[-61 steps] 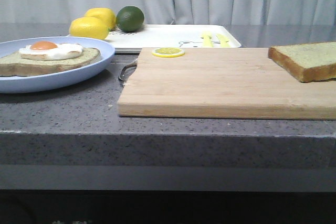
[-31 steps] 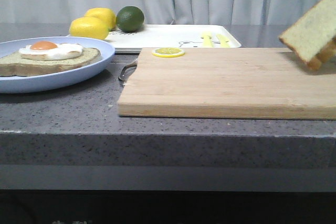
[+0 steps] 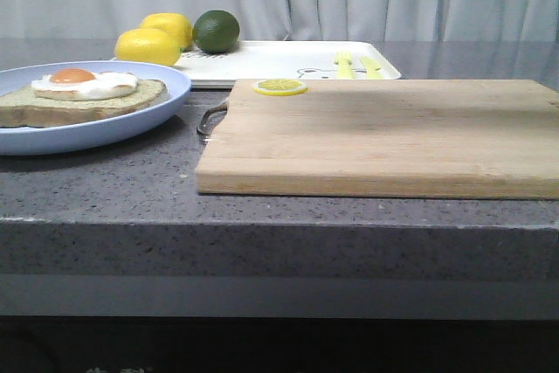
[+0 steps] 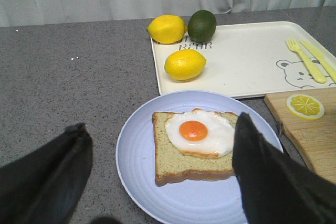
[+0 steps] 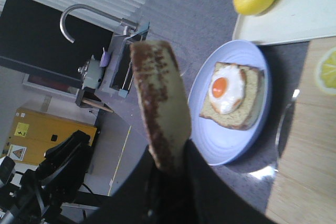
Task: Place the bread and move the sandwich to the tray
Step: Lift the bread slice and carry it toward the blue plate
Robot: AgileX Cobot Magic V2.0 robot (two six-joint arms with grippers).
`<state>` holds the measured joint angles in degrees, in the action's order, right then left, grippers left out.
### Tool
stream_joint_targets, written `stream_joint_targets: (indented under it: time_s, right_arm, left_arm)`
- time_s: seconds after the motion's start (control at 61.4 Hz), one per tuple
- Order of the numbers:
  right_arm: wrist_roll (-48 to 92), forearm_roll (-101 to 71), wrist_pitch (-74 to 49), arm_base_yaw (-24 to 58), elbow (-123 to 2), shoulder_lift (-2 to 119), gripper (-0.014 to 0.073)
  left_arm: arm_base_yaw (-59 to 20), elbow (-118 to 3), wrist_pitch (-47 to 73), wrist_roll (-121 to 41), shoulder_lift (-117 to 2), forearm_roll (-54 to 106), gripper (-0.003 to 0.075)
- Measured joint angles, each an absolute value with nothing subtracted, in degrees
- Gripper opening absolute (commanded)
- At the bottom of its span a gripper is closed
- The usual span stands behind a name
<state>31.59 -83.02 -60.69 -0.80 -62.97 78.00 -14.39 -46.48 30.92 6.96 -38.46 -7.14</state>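
The bread (image 5: 160,108), a thick slice with a brown crust, stands on edge in the right wrist view with my right gripper (image 5: 170,169) shut on its lower end. It is out of the front view. The sandwich (image 4: 173,156) is one toast slice with a fried egg on top, lying open on a pale blue plate (image 4: 136,145). My left gripper (image 4: 160,129) hovers open above that plate, one finger on each side. The white tray (image 3: 262,63) lies behind the plate. Neither gripper shows in the front view.
A wooden cutting board (image 3: 384,133) with a metal handle fills the right of the counter, a lemon slice (image 3: 279,86) at its far left corner. Two lemons (image 3: 148,45) and a lime (image 3: 217,31) sit at the tray's left end. Yellow cutlery lies at its right.
The bread has left the board's right end: it lay flat there, then rose tilted at the frame's right edge, and now it is gone from the front view. The plate has not moved.
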Motion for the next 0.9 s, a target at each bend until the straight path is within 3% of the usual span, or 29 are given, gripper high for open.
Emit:
stream_joint_targets:
  time_s: [0.228, 0.342, 0.896]
  right_arm:
    - [31.6, -95.3, -36.3, 21.9, -63.0, 80.8, 0.0014]
    - [33.0, -100.8, -27.2, 29.3, -63.7, 85.2, 0.0014]
    - [28.1, -103.1, -18.6, 39.0, -84.6, 111.0, 0.0016]
  left_arm:
    - [-14.4, -46.5, 30.9, 7.0, -38.5, -7.1, 0.0543]
    - [-14.4, -46.5, 30.9, 7.0, -38.5, -7.1, 0.0543]
    - [-14.4, -46.5, 30.9, 7.0, -38.5, -7.1, 0.0543]
